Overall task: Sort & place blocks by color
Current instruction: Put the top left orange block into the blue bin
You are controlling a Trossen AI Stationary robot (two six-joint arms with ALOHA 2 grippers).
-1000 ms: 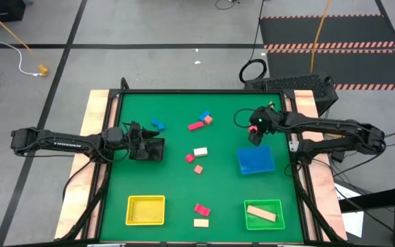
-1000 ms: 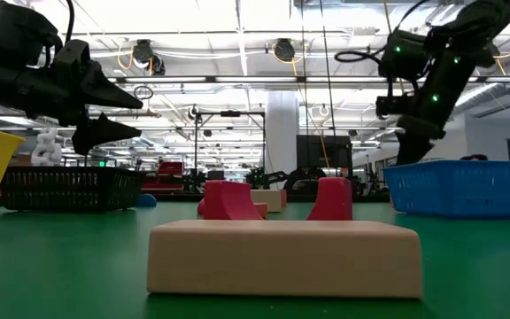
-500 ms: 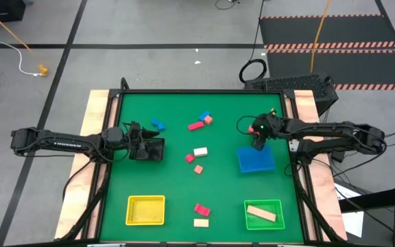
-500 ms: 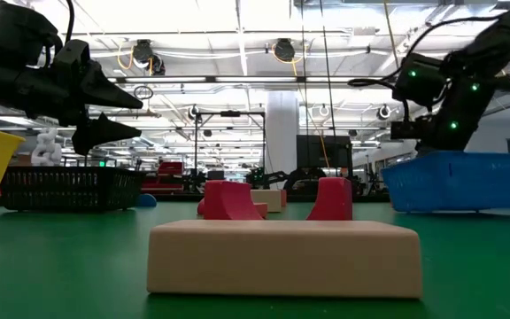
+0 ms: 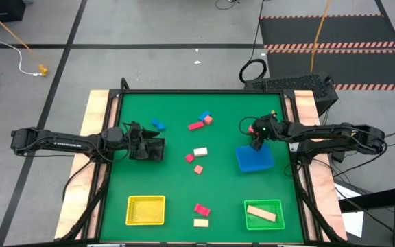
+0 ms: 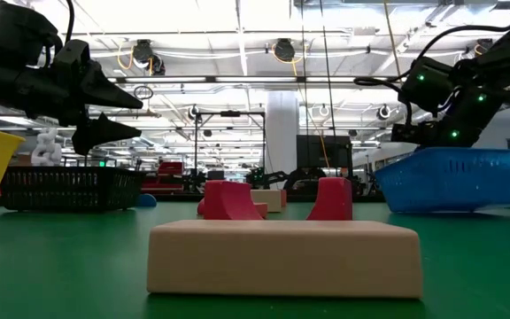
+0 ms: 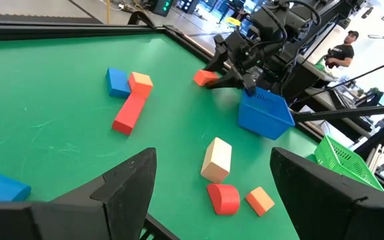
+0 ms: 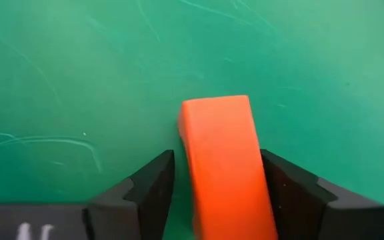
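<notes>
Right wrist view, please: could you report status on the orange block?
Left end effector open, idle. Right end effector at orange block beside blue tray. Nothing in the way.

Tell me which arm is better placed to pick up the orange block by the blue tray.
Right. Its end effector already straddles the orange block, a finger on each side, beside the blue tray. The left end effector hovers open across the table.

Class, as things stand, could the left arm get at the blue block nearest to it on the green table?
Probably yes: the left gripper hovers open beside the blue block, with only bare green table between them. The right gripper is busy around an orange block.
</notes>
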